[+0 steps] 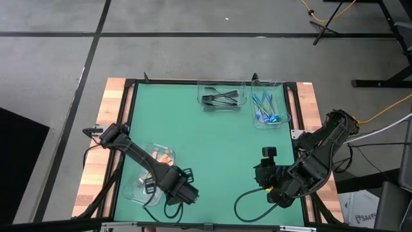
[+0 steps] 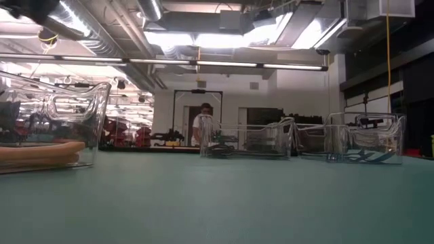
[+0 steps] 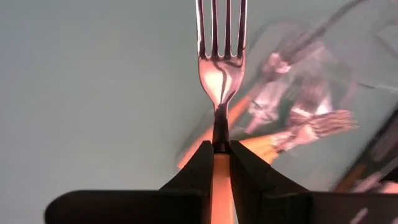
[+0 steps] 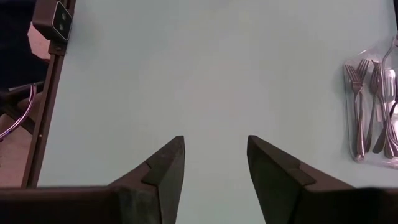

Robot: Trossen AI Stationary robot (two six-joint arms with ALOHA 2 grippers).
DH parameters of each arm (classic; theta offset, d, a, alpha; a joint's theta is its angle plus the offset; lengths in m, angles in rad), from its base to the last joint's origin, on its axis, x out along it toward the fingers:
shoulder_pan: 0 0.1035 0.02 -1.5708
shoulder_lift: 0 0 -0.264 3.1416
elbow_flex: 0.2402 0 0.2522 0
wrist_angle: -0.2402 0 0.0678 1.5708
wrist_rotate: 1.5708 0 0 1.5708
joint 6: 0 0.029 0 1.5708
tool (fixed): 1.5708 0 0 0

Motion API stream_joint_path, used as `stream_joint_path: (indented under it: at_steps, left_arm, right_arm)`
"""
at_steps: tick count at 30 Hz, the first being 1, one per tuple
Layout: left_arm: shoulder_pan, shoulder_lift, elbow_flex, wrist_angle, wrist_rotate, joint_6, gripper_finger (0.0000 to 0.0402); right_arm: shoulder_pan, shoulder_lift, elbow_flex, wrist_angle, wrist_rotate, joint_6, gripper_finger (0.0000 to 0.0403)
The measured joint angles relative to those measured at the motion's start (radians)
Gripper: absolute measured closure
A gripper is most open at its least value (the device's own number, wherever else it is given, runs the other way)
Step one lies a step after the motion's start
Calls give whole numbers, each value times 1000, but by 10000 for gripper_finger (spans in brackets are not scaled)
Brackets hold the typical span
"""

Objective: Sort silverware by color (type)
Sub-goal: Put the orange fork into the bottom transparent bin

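One orange-handled fork (image 3: 220, 74) clamped in the left gripper (image 3: 216, 163); right gripper (image 4: 214, 163) spread, empty.

Orange-handled fork (image 3: 221, 68) clamped upright; black forks (image 1: 219, 98) and blue utensils (image 1: 265, 106) in separate trays.

No fully readable text, labels, brands or numbers in any view. A box (image 1: 364, 216) just beyond the surface (image 1: 212, 148) edge, on the right arm's side, carries dark print, only partly legible. Trays, silverware and arms carry no legible markings.
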Motion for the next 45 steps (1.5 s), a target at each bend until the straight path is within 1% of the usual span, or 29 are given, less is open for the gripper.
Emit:
stream_joint_path:
  at_steps: [5, 11, 14, 17, 21, 24, 28, 31, 37, 41, 45]
  left_arm:
    - [-23, -10, -6, -1, 9, -108, 379]
    - [-28, -100, -6, -2, -3, -178, 379]
    - [-26, -155, -45, 0, -26, -242, 379]
    - [-27, -222, -135, -1, -21, -287, 379]
    - [-43, -318, -296, -6, 1, -287, 379]
    - [-51, -361, -391, -2, 6, -286, 376]
    - [-57, -362, -479, 4, 12, -244, 376]
    - [-62, -360, -542, 49, 14, -199, 376]
    - [-61, -359, -629, 154, 9, -147, 371]
    - [-59, -359, -670, 206, 9, -147, 368]
    - [-58, -359, -707, 232, 8, -163, 357]
  right_arm:
    - [0, 0, 0, 1, 0, 0, 236]
    - [0, 0, 0, -1, 0, -4, 236]
    - [0, 0, 0, -1, 0, -4, 236]
    - [0, 0, 0, -2, 0, -4, 236]
    - [0, 0, 0, -2, 0, -24, 236]
    - [0, 0, 0, -2, 0, -30, 236]
    - [0, 0, 0, -1, 19, -30, 236]
    - [0, 0, 0, -2, 18, -30, 236]
    - [0, 0, 0, -2, 18, -30, 236]
    - [0, 0, 0, -2, 18, -30, 236]
    - [0, 0, 0, -2, 18, -30, 236]
